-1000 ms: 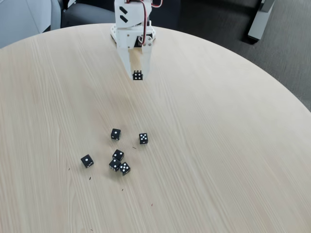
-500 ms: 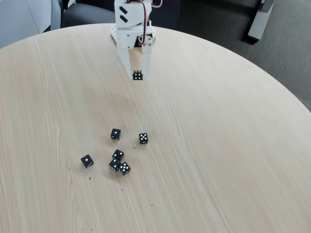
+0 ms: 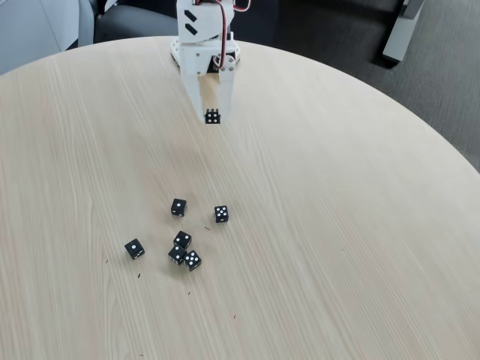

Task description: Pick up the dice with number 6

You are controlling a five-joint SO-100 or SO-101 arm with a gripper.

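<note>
Clamping six-pip die (image 3: 213,116) in pincer (image 3: 212,115), apparently lifted off table (image 3: 337,225)

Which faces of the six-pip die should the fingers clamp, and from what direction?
The dice with number 6 already sits between the tips of the gripper, clamped on its two opposite side faces, with the fingers reaching down from above. That suits a cube: flat parallel sides give the pads square contact, and the six-pip face stays visible.
</note>
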